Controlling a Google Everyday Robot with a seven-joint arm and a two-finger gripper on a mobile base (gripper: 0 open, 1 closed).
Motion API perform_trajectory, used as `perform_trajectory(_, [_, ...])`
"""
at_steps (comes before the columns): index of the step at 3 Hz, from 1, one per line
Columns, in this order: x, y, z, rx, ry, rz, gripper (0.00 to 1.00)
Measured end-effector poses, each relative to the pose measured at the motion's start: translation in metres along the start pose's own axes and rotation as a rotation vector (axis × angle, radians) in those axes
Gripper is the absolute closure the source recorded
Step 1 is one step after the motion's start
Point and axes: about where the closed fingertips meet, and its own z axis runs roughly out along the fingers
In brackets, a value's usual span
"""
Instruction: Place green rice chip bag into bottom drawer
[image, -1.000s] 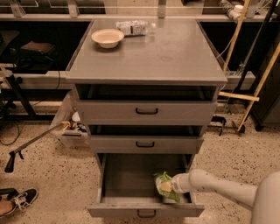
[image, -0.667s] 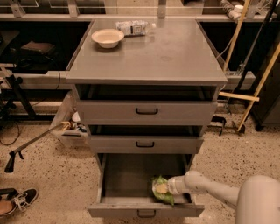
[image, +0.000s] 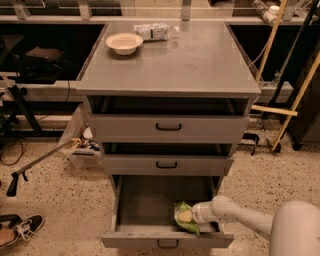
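Observation:
The green rice chip bag (image: 183, 217) is inside the open bottom drawer (image: 145, 200), near its front right corner, low against the drawer floor. My gripper (image: 192, 215) reaches into the drawer from the right on a white arm (image: 240, 215), and its tip is right at the bag's right side. The fingers are hidden behind the bag and the wrist. The bottom drawer is pulled well out; its front with the black handle (image: 167, 243) is at the lower edge of the view.
The two upper drawers (image: 167, 127) are partly open. A cream bowl (image: 124, 42) and a clear plastic water bottle (image: 155, 31) sit on the cabinet top. A bin (image: 80, 145) and a long-handled tool stand left of the cabinet; shoes lie at lower left; wooden poles lean at right.
The arm has pushed further left and down into the drawer, carrying the green bag with it toward the drawer floor.

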Motion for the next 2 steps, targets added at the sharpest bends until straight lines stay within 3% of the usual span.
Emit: perform_trajectory(2, [0.0000, 0.0001, 0.0001, 0.000, 0.000, 0.000, 0.35])
